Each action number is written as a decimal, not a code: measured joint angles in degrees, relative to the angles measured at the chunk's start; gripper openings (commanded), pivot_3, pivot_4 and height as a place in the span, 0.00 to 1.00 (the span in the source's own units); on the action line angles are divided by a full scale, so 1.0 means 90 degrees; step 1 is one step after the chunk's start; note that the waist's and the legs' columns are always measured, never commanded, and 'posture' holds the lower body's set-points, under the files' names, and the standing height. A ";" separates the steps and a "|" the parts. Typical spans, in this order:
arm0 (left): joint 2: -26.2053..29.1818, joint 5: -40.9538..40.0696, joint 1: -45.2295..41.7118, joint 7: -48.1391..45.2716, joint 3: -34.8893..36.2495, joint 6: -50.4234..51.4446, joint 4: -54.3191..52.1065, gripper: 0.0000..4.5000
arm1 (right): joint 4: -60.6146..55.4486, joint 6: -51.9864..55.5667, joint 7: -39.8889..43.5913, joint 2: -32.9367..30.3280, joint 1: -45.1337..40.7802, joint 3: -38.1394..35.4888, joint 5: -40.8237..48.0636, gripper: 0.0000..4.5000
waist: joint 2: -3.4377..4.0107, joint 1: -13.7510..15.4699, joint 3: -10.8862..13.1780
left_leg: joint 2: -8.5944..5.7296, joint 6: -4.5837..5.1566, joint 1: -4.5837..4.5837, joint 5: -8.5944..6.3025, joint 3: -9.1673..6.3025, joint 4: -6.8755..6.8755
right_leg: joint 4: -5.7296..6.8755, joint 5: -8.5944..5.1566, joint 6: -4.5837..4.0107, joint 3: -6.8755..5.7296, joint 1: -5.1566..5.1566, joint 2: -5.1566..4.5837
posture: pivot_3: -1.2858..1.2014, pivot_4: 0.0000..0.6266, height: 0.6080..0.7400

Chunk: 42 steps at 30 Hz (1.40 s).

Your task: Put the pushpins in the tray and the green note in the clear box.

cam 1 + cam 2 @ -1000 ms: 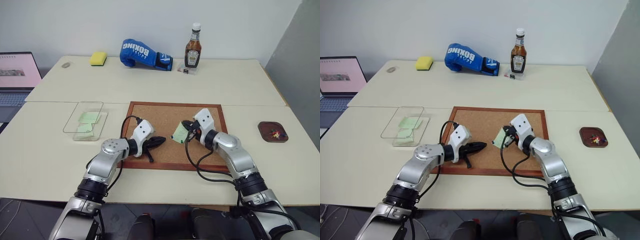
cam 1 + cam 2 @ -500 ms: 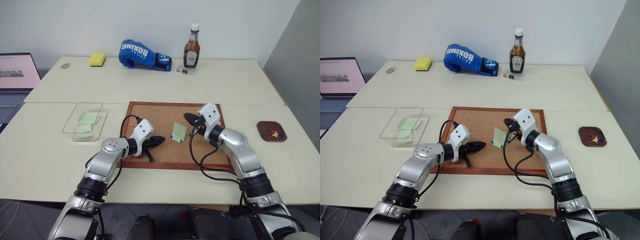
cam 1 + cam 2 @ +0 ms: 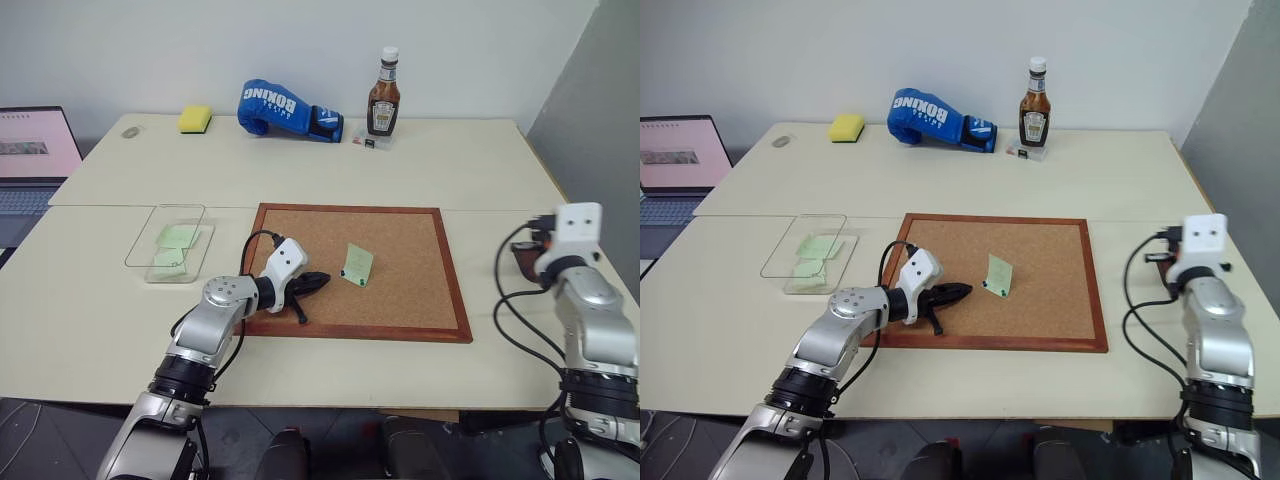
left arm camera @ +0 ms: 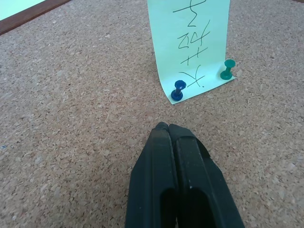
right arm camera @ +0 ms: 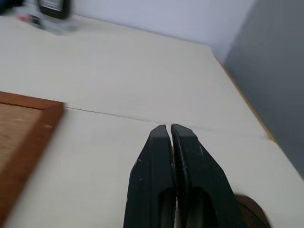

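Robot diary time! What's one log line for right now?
left gripper: shut, near green note | note: pinned, blue pushpin, green pushpin | right gripper: shut

a cork board with a reddish wooden frame lies flat in the middle of the pale tabletop. along the far edge sit a yellow sponge, a blue boxing glove and a brown sauce bottle. an open laptop stands at the far left.
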 measured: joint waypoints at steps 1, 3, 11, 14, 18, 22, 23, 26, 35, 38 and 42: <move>0.0001 0.0000 0.0001 -0.0016 0.0000 0.0000 0.0011 0.00 | 0.0008 0.0217 -0.0063 -0.0023 0.0022 -0.0233 0.0081 0.01 | 0.0003 -0.0004 -0.0002 | 0.0000 0.0001 0.0000 0.0000 0.0001 -0.0001 | 0.0000 0.0000 0.0000 0.0000 0.0000 0.0000 | 0.52 0.24 1.00; 0.0011 0.0000 -0.0001 -0.0040 0.0003 -0.0003 0.0042 0.00 | 0.0020 0.0573 -0.0096 -0.0027 0.0023 -0.0499 0.0305 0.01 | 0.0013 -0.0009 -0.0008 | 0.0000 0.0003 0.0001 0.0002 0.0001 -0.0001 | 0.0000 0.0000 0.0000 0.0001 0.0000 0.0000 | 0.52 0.24 1.00; 0.0012 0.0002 -0.0020 -0.0051 -0.0007 -0.0027 0.0093 0.00 | 0.0264 0.1053 0.0133 -0.0004 -0.0194 -0.0624 0.1041 0.01 | 0.0034 -0.0042 -0.0020 | -0.0002 0.0013 0.0001 0.0008 0.0002 -0.0002 | -0.0002 0.0000 0.0001 0.0003 0.0001 0.0001 | 0.52 0.24 1.00; 0.0012 0.0002 -0.0012 -0.0058 -0.0012 -0.0027 0.0070 0.00 | 0.0289 0.0987 0.0171 0.0003 -0.0325 -0.0594 0.1162 0.01 | 0.0036 -0.0035 -0.0021 | -0.0002 0.0013 0.0000 0.0008 0.0001 -0.0005 | -0.0004 0.0000 0.0001 0.0002 0.0001 0.0001 | 0.52 0.24 1.00; 0.0017 0.0002 0.0012 -0.0060 -0.0008 -0.0027 -0.0001 0.00 | 0.0448 0.0842 0.0176 0.0025 -0.0379 -0.0509 0.1218 0.01 | 0.0036 -0.0038 -0.0021 | -0.0001 0.0013 -0.0002 0.0007 0.0002 -0.0006 | -0.0009 0.0000 0.0001 0.0002 0.0001 0.0001 | 0.52 0.24 1.00; 0.0025 0.0002 0.0054 -0.0026 -0.0004 -0.0027 -0.0071 0.00 | 0.0831 0.0643 0.0237 0.0028 -0.0417 -0.0364 0.1225 0.01 | 0.0036 -0.0045 -0.0021 | -0.0001 0.0014 -0.0001 0.0007 0.0002 -0.0007 | -0.0009 0.0000 0.0001 0.0002 0.0001 0.0001 | 0.52 0.24 1.00; 0.0025 0.0002 0.0058 -0.0018 -0.0004 -0.0026 -0.0075 0.00 | 0.0947 0.0589 0.0253 0.0029 -0.0419 -0.0343 0.1226 0.06 | 0.0036 -0.0045 -0.0021 | -0.0001 0.0014 -0.0001 0.0007 0.0002 -0.0007 | -0.0009 0.0000 0.0001 0.0002 0.0000 0.0001 | 0.52 0.24 1.00; 0.0029 0.0002 0.0097 0.0024 -0.0002 -0.0026 -0.0108 0.00 | 0.1203 0.0441 0.0268 0.0017 -0.0450 -0.0341 0.1227 0.16 | 0.0036 -0.0045 -0.0021 | -0.0001 0.0014 -0.0002 0.0007 0.0003 -0.0008 | -0.0010 0.0000 0.0001 0.0003 0.0000 0.0001 | 0.52 0.24 1.00; 0.0081 0.0002 0.0126 0.0032 -0.0001 -0.0014 -0.0189 0.00 | 0.1841 -0.0115 0.0251 -0.0228 -0.0587 -0.0335 0.1128 0.58 | 0.0036 -0.0048 -0.0021 | -0.0001 0.0014 -0.0002 0.0007 0.0004 -0.0009 | -0.0011 0.0000 0.0001 0.0003 -0.0001 0.0001 | 0.52 0.24 1.00; 0.0114 0.0002 0.0127 0.0025 0.0000 -0.0012 -0.0198 0.00 | 0.1946 -0.0285 0.0220 -0.0252 -0.0625 -0.0279 0.1027 0.73 | 0.0036 -0.0058 -0.0021 | -0.0001 0.0014 -0.0002 0.0007 0.0004 -0.0010 | -0.0011 0.0000 0.0001 0.0003 -0.0001 0.0002 | 0.52 0.24 1.00; 0.0120 0.0002 0.0136 0.0024 0.0002 -0.0012 -0.0207 0.00 | 0.2021 -0.0431 0.0198 -0.0258 -0.0640 -0.0211 0.1006 0.94 | 0.0036 -0.0058 -0.0021 | -0.0001 0.0014 -0.0002 0.0007 0.0004 -0.0010 | -0.0011 0.0000 0.0001 0.0003 -0.0001 0.0002 | 0.52 0.24 1.00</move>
